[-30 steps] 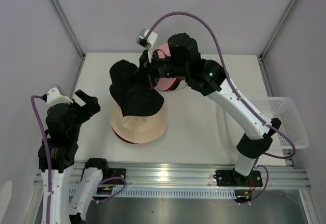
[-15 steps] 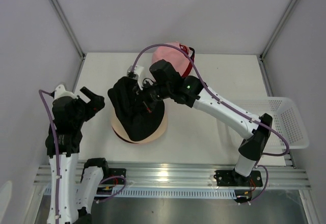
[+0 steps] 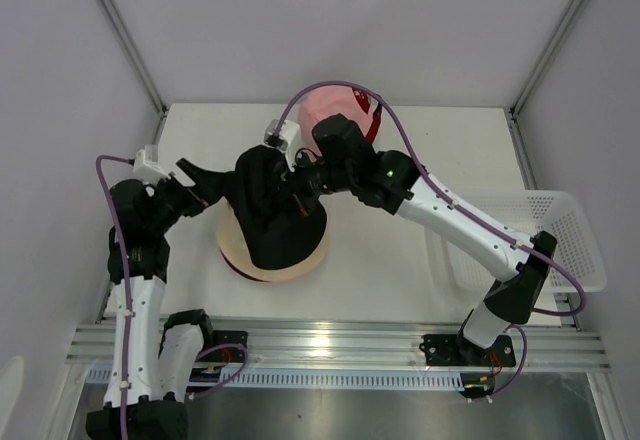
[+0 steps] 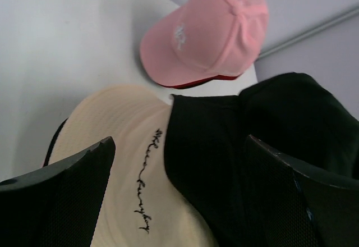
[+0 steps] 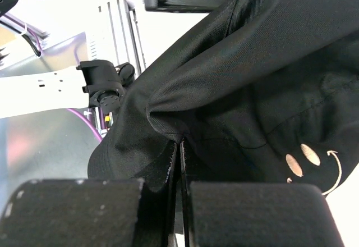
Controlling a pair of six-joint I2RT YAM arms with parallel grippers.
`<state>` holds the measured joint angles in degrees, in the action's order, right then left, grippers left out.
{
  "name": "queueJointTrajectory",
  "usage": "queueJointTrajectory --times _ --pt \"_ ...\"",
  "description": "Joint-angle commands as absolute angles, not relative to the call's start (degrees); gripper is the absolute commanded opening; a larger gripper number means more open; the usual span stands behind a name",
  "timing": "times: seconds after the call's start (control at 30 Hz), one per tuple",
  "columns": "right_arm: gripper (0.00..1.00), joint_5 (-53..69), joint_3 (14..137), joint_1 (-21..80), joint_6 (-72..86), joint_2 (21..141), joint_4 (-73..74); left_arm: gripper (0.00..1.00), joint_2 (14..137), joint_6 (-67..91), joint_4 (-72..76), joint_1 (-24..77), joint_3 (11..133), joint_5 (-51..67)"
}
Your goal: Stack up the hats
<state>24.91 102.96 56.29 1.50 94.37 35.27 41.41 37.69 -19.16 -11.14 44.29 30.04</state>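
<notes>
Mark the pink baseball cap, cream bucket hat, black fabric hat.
pink baseball cap (image 4: 207, 33): left wrist view, crown.
cream bucket hat (image 4: 120, 118): left wrist view, bare crown.
black fabric hat (image 3: 275, 222): top external view, middle of fabric.

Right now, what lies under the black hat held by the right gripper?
A cream bucket hat with script lettering, only partly showing. The black hat covers the rest of it, and whatever lies beneath the cream hat is hidden.

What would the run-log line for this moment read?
right gripper: shut on black hat | black hat: held over cream hat | left gripper: open, left of pile | pink cap: apart, behind
</notes>
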Motion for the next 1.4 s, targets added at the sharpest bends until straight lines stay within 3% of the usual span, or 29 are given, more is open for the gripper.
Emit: queueJointTrajectory --times 0.0,0.3,0.37,0.53,0.6,0.63,0.7,0.73,0.8,0.97,1.13,1.23,1.27,1.33,1.37 --pt "0.01 25.9 102.7 55.4 0.9 93.5 33.0 0.99 41.2 38.4 -9.7 -11.8 43.1 41.0" --pt "0.01 27.9 103.5 54.8 1.3 94.9 32.3 0.99 43.8 37.6 -7.7 -11.7 42.5 46.3" --pt "0.01 27.8 103.8 54.8 1.3 94.9 32.4 0.93 44.0 38.1 -6.9 -11.9 41.8 46.8" --pt "0.01 27.5 103.7 54.8 1.1 94.9 32.5 0.88 43.9 38.4 -5.9 -11.8 41.4 46.5" --pt "0.01 27.3 103.7 54.8 1.1 95.1 32.6 0.75 44.2 38.3 -6.0 -11.7 41.5 46.7" --pt "0.01 27.2 103.6 54.8 1.1 95.0 32.6 0.56 44.3 38.2 -6.6 -11.8 41.7 46.3" --pt "0.01 26.4 103.7 54.7 1.1 95.1 32.7 0.35 44.3 37.7 -8.8 -11.9 42.4 44.9" --pt "0.01 26.0 103.7 54.7 1.1 95.1 32.7 0.17 44.2 37.5 -9.6 -12.0 42.5 44.7" --pt "0.01 25.0 103.6 54.4 1.4 95.0 32.6 0.02 43.5 37.4 -12.9 -12.4 43.9 43.3" --pt "0.02 23.2 103.0 53.1 3.3 94.5 30.9 0.01 41.1 36.8 -22.8 -13.1 47.6 39.1" --pt "0.09 26.4 100.3 53.0 2.8 94.2 28.7 0.01 39.9 29.9 -36.5 -13.8 53.2 24.8" --pt "0.18 26.3 99.5 54.2 2.4 95.4 28.7 0.01 39.9 29.7 -33.3 -14.8 51.6 23.1" --pt "0.36 24.7 99.5 54.5 2.5 95.9 28.8 0.01 40.6 30.4 -31.9 -14.8 50.9 23.6" --pt "0.62 23.2 99.6 54.1 4.6 95.5 28.2 0.01 41.5 32.2 -25.7 -14.9 47.5 26.6" --pt "0.68 21.3 99.4 53.6 5.9 94.6 27.8 0.01 41.8 33.5 -24.1 -14.8 45.9 27.5"
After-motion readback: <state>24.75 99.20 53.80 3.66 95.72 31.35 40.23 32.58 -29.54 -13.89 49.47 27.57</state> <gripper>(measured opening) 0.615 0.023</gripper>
